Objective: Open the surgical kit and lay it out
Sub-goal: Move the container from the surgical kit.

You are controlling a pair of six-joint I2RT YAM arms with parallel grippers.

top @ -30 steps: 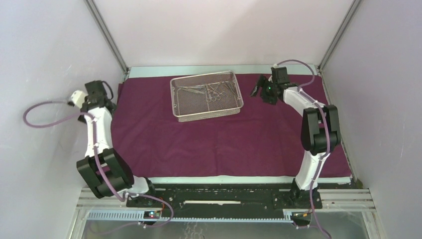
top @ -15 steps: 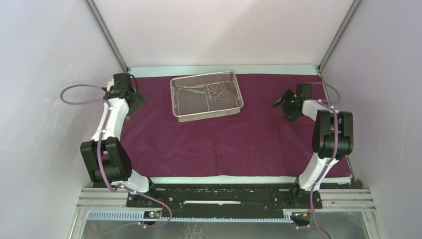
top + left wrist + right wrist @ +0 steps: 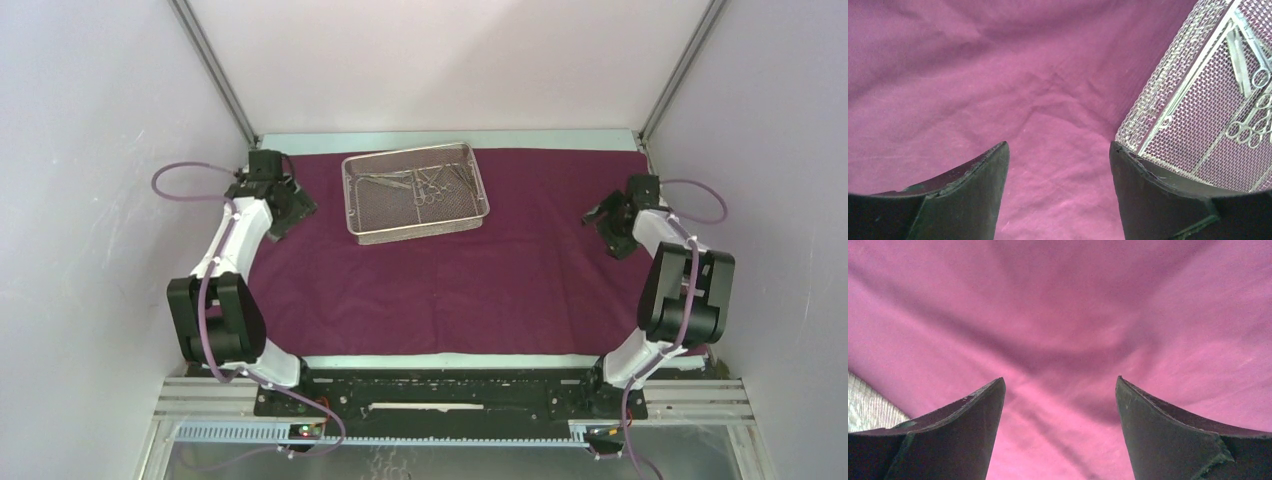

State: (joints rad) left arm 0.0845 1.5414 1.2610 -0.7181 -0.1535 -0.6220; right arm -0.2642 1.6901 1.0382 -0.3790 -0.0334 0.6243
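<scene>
A: left gripper [image 3: 1058,147]?
B: jaws wide apart, nothing between them, low over the maroon cloth wrap [image 3: 450,280], just left of the wire-mesh tray [image 3: 1148,107]
A: right gripper [image 3: 1060,382]?
B: also wide open and empty, over the wrap near its right edge, well apart from the tray
A: kit?
B: wrap spread flat, tray on its far middle, ring-handled steel instruments [image 3: 425,183] lying inside

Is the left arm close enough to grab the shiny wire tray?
Probably yes. The left arm hangs with open jaws just beside the wire tray. Only flat purple cloth lies between them, and nothing blocks the way.
</scene>
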